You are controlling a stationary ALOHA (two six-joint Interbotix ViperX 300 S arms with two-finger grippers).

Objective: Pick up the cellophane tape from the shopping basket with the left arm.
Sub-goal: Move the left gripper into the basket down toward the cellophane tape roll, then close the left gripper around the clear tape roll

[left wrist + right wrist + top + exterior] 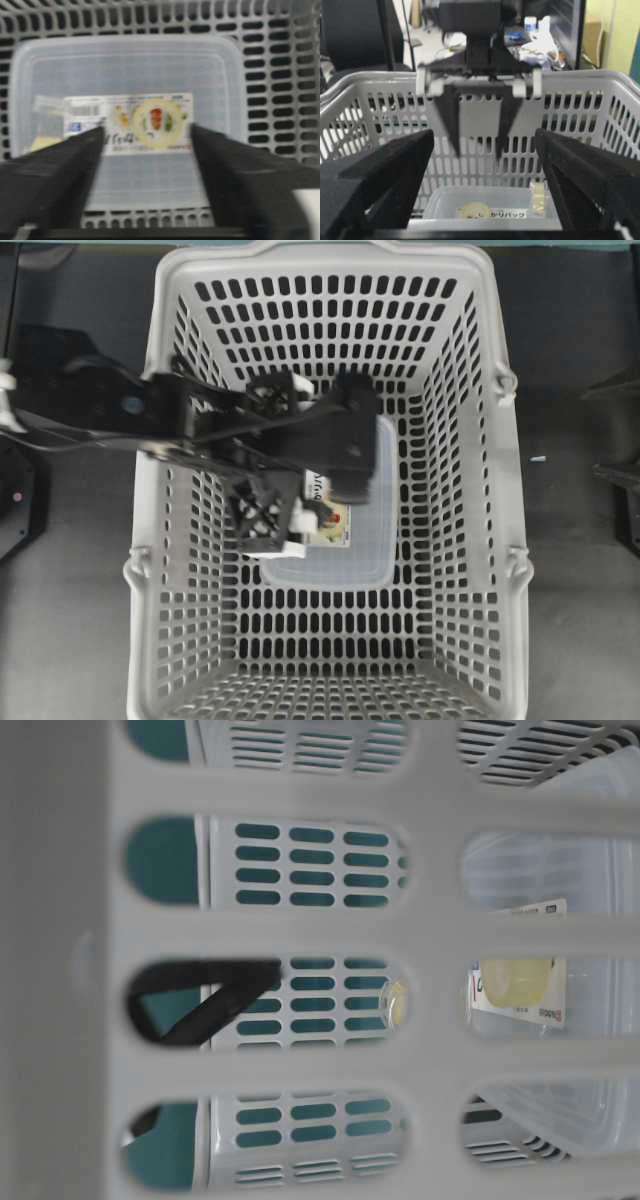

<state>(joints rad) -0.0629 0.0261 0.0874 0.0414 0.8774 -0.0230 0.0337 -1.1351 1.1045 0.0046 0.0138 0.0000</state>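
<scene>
The cellophane tape (pixel 44 141), a pale-yellow roll in a clear wrapper, stands on the lid of the clear box (pixel 150 65), partly behind my left finger. It also shows in the right wrist view (pixel 537 198). In the overhead view my arm hides it. My left gripper (pixel 147 129) is open and empty above the box inside the shopping basket (pixel 470 440). A pale-yellow ring (pixel 156 122) on the box's label lies between its fingers in view. My right gripper (pixel 482 137) is open and empty outside the basket rim (pixel 570 82).
The clear box (pixel 350 550) fills the middle of the basket floor. The slotted walls (pixel 280 60) rise close around my left gripper (pixel 285 455). Part of the right arm (pixel 620 490) sits at the right edge on the dark table.
</scene>
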